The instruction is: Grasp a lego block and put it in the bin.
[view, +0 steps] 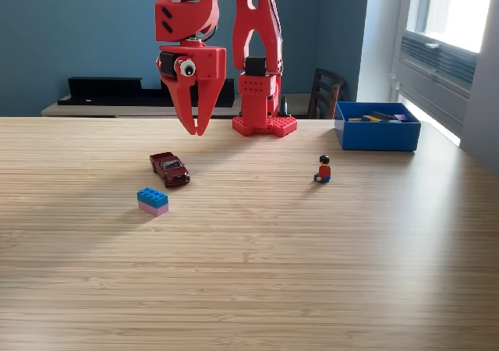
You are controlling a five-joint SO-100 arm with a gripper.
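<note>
Blue over pink, the lego block (153, 201) is lying on the pale wooden worktop (257, 281), toward the exterior view's left and well clear of everything but the small dark red toy car (170, 169), which is sitting just beyond it without touching. That open spot is leaving room for a grasp from above, though the car's nearness could be crowding one side. The red end effector (195, 126) is hanging in the air above and behind both, its tips pointing down and drawn nearly together, gripping nothing; it looks poised for a descent not yet begun. A little seated toy figure (323, 169) is resting alone toward the exterior view's right. Farther right, by the worktop's back edge, the blue bin (377, 136) is standing open-topped with a few flat pieces already inside, well apart from the block, so the carry will be crossing most of the surface.
</note>
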